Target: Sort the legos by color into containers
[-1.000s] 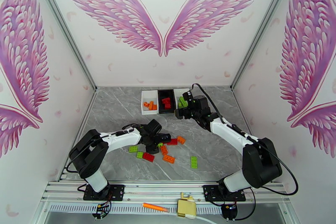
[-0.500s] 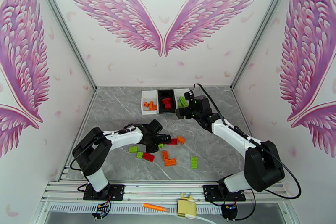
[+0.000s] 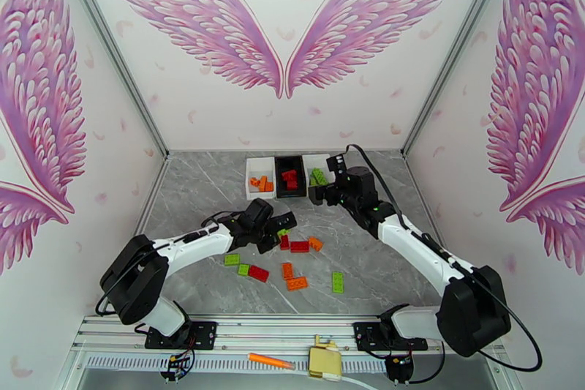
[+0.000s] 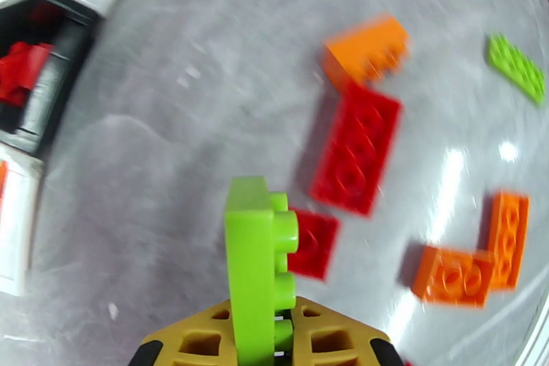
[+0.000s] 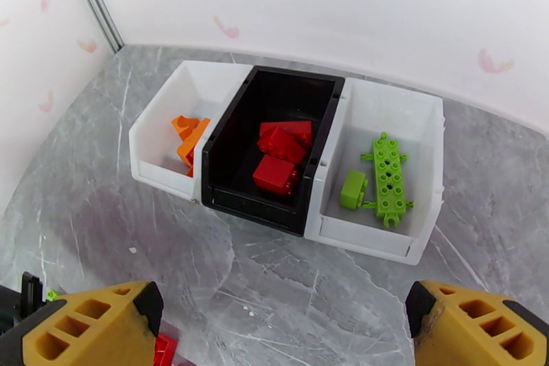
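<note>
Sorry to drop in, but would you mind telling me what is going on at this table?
It is a sort-by-colour job. The left claw is shut on a green brick, held over the loose bricks on the table. The right claw is open and empty, facing the left white bin of orange, the black bin of red and the right white bin of green.

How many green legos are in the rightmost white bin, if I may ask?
2: a long plate in the white bin, a small brick beside its near end; the front wall might hide more.
</note>
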Controlling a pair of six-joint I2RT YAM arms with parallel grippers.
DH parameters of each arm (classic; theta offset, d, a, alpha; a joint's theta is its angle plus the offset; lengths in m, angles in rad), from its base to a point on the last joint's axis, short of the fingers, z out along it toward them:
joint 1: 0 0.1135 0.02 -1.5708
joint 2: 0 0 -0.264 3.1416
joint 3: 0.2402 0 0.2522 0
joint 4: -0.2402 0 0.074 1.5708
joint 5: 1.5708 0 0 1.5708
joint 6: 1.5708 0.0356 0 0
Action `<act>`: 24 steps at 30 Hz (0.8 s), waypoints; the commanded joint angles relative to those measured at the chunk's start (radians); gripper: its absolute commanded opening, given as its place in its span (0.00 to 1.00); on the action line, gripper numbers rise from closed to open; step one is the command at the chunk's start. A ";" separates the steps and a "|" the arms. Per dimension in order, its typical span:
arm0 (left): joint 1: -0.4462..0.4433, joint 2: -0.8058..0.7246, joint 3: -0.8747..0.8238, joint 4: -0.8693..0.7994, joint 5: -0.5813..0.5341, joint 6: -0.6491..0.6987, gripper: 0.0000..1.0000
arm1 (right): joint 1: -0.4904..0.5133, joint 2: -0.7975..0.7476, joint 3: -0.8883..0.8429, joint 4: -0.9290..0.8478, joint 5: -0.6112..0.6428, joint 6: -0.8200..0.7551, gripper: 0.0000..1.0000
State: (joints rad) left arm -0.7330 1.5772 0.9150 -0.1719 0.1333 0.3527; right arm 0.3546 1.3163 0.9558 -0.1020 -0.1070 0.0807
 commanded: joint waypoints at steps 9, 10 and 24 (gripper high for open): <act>0.043 0.212 0.125 0.644 -0.101 -0.382 0.04 | 0.000 -0.175 -0.139 0.137 0.031 0.062 0.99; 0.048 0.239 0.146 0.667 -0.107 -0.394 0.03 | 0.001 -0.178 -0.141 0.136 0.014 0.060 0.99; 0.104 0.609 0.601 0.707 -0.024 -0.574 0.01 | 0.000 -0.167 -0.117 0.055 -0.037 0.031 0.99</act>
State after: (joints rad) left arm -0.6300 2.1304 1.4384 0.5285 0.0826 -0.1612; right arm 0.3546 1.1530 0.8295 -0.0227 -0.1318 0.1146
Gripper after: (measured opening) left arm 0.167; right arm 0.990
